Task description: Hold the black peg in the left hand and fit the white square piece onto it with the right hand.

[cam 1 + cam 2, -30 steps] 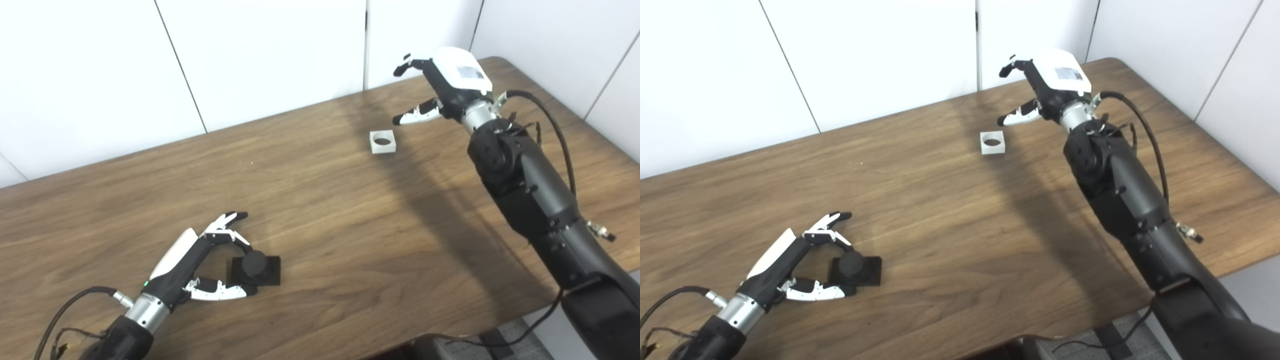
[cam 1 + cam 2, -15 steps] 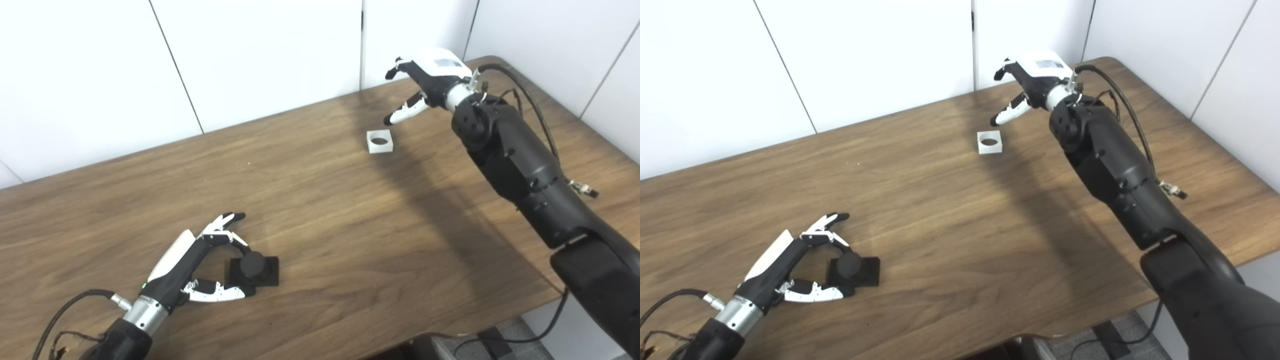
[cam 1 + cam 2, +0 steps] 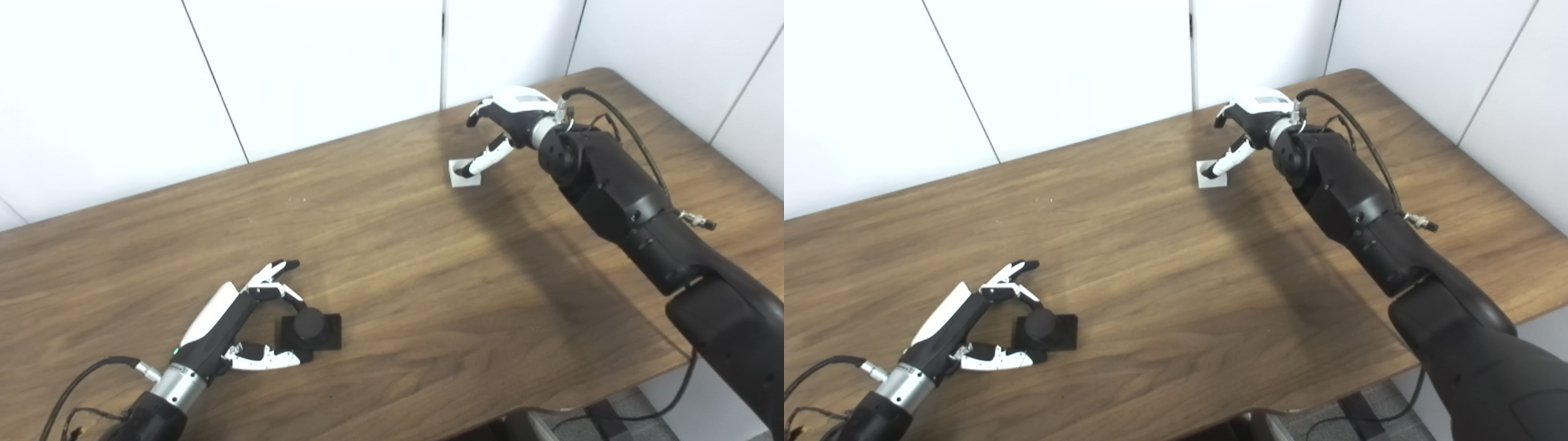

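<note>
Since the earlier frames the right hand [image 3: 511, 116] has come down and forward from above the far side of the table [image 3: 392, 245], so that its thumb tip now lies at the white square piece [image 3: 464, 174], over the round hole, where before it hung clear of it. The fingers of that hand are spread and curved over the far side of the piece, not closed on it; whether the thumb actually touches the piece cannot be told from these views. The white square piece lies flat on the table where it was, near the far edge and to the right of the middle, well apart from the other part. The left hand [image 3: 236, 324] has not moved: it rests low at the near left of the table, with its fingers [image 3: 278, 278] reaching past the far side of the black peg [image 3: 310, 329] and its thumb along the near side. The thumb tip lies against the near corner of the peg's flat square base, and the hand holds it between the thumb and a curled finger. The black peg stands upright on that base, on the table.
</note>
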You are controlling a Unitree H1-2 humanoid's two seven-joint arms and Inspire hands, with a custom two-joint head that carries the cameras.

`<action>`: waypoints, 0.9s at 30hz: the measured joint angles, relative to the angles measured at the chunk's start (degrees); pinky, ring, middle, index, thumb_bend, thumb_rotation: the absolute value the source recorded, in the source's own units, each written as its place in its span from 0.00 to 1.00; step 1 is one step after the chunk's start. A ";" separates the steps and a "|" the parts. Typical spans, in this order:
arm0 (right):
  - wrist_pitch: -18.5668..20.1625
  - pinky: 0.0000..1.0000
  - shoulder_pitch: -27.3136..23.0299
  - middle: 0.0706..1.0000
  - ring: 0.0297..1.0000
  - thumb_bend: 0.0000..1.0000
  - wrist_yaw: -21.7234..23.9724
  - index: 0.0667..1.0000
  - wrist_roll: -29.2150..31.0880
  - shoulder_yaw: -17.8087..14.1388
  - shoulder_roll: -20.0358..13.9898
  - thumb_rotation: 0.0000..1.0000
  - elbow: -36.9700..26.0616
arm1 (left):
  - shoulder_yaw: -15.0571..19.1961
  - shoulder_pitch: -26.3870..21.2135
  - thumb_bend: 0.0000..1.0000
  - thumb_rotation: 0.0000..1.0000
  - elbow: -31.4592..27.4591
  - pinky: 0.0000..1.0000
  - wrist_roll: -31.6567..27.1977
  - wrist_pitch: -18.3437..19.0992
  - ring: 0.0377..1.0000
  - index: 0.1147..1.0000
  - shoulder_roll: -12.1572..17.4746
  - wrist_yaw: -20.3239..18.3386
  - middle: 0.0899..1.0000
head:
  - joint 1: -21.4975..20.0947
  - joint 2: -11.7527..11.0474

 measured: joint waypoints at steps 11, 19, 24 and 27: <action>0.34 0.91 0.42 0.94 0.95 0.75 0.01 0.80 -0.11 2.34 1.60 0.43 -0.01 | 0.09 0.17 0.52 0.06 -0.01 0.99 0.36 0.01 1.00 0.42 -0.25 0.16 0.95 | 0.53 0.61; 0.02 0.91 2.35 0.93 0.94 0.74 -1.94 0.79 0.22 2.65 1.76 0.43 1.17 | 0.38 0.34 0.52 0.06 -0.13 0.99 0.46 0.03 1.00 0.42 -0.24 0.17 0.95 | 0.79 1.23; -0.32 0.91 2.31 0.92 0.93 0.74 -3.40 0.77 0.28 2.92 1.84 0.42 1.80 | 0.55 0.49 0.52 0.06 -0.42 0.98 0.70 0.05 1.00 0.42 -0.23 0.15 0.95 | 1.23 1.41; -1.10 0.91 2.28 0.92 0.93 0.74 -4.61 0.77 0.30 3.37 1.83 0.42 2.30 | 0.76 0.60 0.52 0.06 -0.60 0.97 0.80 0.20 1.00 0.42 -0.23 0.10 0.96 | 1.32 1.50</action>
